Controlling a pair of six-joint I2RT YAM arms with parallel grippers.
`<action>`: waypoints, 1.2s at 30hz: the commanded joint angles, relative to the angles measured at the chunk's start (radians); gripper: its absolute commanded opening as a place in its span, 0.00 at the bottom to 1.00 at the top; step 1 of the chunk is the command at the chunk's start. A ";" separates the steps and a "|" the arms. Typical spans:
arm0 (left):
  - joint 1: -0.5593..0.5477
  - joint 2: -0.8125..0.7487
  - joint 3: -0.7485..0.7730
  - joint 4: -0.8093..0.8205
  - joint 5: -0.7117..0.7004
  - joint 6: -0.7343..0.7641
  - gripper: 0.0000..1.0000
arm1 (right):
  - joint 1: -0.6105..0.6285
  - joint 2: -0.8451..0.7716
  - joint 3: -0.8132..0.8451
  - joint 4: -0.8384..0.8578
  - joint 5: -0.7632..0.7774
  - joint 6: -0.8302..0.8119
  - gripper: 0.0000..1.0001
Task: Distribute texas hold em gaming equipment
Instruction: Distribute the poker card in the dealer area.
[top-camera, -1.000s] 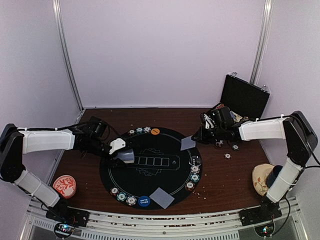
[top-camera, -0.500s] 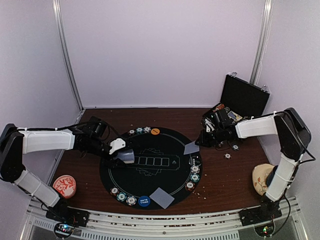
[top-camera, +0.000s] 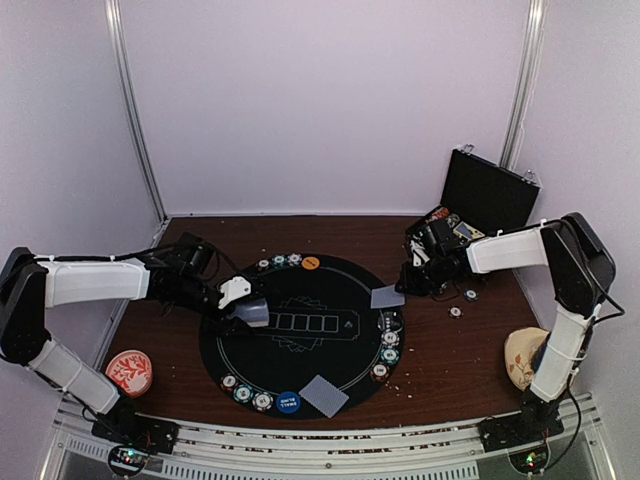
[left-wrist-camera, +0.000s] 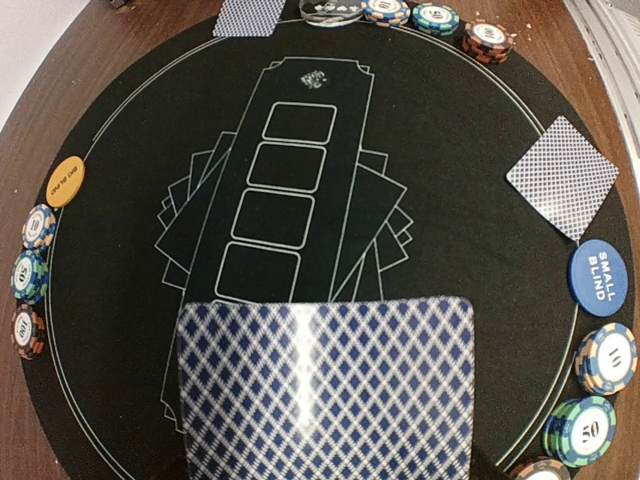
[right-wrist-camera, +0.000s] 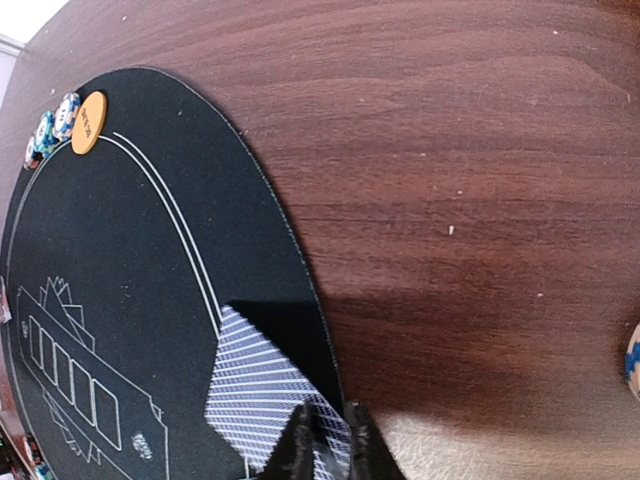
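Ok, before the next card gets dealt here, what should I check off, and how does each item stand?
1. Left gripper grips the held card: ok.
2. Right-side card lies flat at the rim of the mat: ok.
3. Right gripper free of the right-side card: cannot tell; its fingertips sit close together at the card's edge.
4. Near seat has the near card beside the blue button: ok.
5. Far seat by the orange button has a card: not ok, none lies there.
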 joint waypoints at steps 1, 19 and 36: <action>-0.004 -0.019 -0.008 0.010 0.025 0.014 0.11 | -0.010 0.021 0.029 -0.028 0.046 -0.020 0.18; -0.002 -0.024 0.001 0.010 0.017 -0.002 0.11 | 0.124 -0.253 -0.102 0.210 0.108 -0.014 0.69; -0.002 -0.042 -0.003 0.021 0.014 -0.017 0.11 | 0.481 0.087 0.108 0.593 -0.048 0.223 0.85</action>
